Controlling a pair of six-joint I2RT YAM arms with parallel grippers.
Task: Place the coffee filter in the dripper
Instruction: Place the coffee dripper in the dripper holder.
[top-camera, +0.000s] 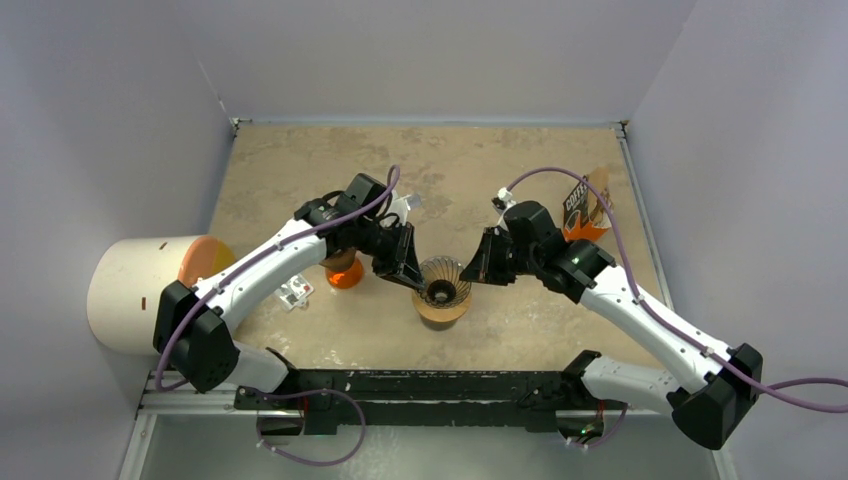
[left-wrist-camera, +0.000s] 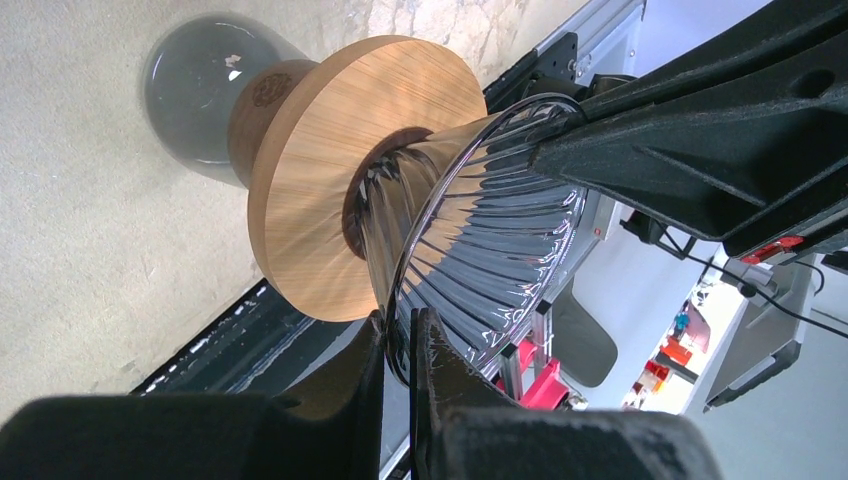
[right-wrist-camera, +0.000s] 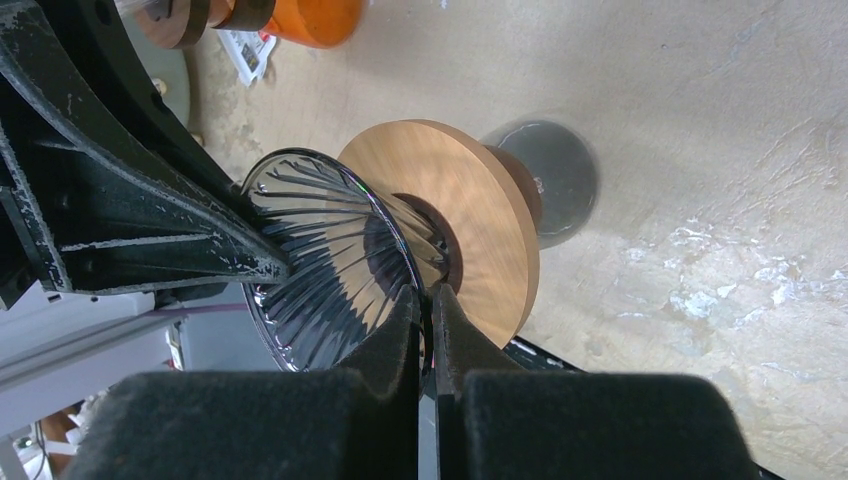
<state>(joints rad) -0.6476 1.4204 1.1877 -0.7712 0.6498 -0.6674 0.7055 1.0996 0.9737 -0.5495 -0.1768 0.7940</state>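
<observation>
though the task turns on a light tan paper coffee filter, i cannot find it in any view. at the far left of the top view stands a big cream cylinder (top-camera: 125, 295), then a squat orange glass vessel (top-camera: 345, 272) on the speckled tan bench (top-camera: 300, 170). just right of it, the left gripper (top-camera: 415, 280) is pressed together on the left lip of the clear, spiral-ribbed glass dripper (top-camera: 443, 288). the dripper stands mouth up in the middle of the frame, with a brown wooden ring collar (left-wrist-camera: 330, 180) below the cone. the right gripper (top-camera: 472, 272) pinches the opposite lip, and a black-and-orange packet (top-camera: 582, 208) leans at upper right.

the dripper's mouth looks empty, so i judge the placing is not yet done. the glass is stiff, slick and breakable, so thin rim holds like these want a gentle squeeze and could slip or chip. a paper filter would be near weightless, limp and easy to crumple. it is best taken by its upper edge and lowered point first, which calls for one gripper to be freed.
</observation>
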